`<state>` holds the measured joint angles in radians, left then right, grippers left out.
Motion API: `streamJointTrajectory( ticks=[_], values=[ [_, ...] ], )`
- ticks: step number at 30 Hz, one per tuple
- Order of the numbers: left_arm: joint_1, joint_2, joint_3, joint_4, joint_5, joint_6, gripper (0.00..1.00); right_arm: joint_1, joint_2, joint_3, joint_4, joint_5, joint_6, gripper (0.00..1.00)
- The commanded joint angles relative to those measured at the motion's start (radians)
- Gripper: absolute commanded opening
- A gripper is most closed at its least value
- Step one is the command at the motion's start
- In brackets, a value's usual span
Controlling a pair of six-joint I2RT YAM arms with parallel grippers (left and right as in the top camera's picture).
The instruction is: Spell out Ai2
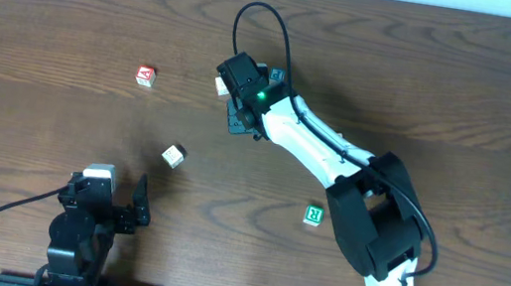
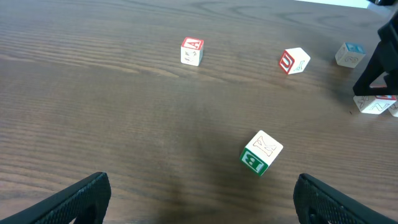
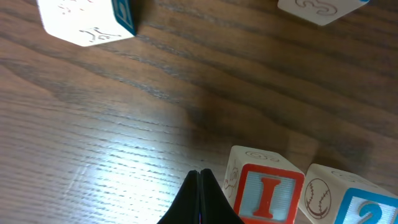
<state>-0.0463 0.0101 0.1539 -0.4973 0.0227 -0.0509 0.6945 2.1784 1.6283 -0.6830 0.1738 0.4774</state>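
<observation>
Right now the right hand (image 3: 200, 188) is reaching to the upper middle of the overhead view. Its two fingers are pressed together and pinching nothing. Its tips are sitting low over the worktop (image 3: 124, 130), just left of the I block (image 3: 267, 190) at the bottom of the right wrist view. The 2 block (image 3: 357, 202) is standing right against the I block's right side, in the bottom right corner. The A block (image 1: 146, 75) is lying alone in the upper left part of the overhead view, well apart from those two.

The left hand (image 2: 202, 193) is waiting at the lower left of the overhead view, fingers spread wide and holding nothing. Ahead of it, in the lower middle of its own view, a green-sided block (image 2: 261, 152) is resting turned at an angle. A red U block (image 2: 294, 61) is sitting in the upper right of that view. A blue-edged block (image 3: 87, 22) is showing in the upper left of the right wrist view.
</observation>
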Motion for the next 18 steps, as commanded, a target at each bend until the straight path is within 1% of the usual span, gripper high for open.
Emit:
streamJointTrajectory(
  ticks=[1,18],
  values=[
    [0.005,-0.006,-0.016,0.0,0.003,0.003,0.95,0.004,0.023,0.012,-0.001,0.023,-0.015,0.01],
    [0.005,-0.006,-0.016,0.0,0.003,0.003,0.95,-0.021,0.023,0.012,-0.024,0.056,-0.023,0.02]
  ],
)
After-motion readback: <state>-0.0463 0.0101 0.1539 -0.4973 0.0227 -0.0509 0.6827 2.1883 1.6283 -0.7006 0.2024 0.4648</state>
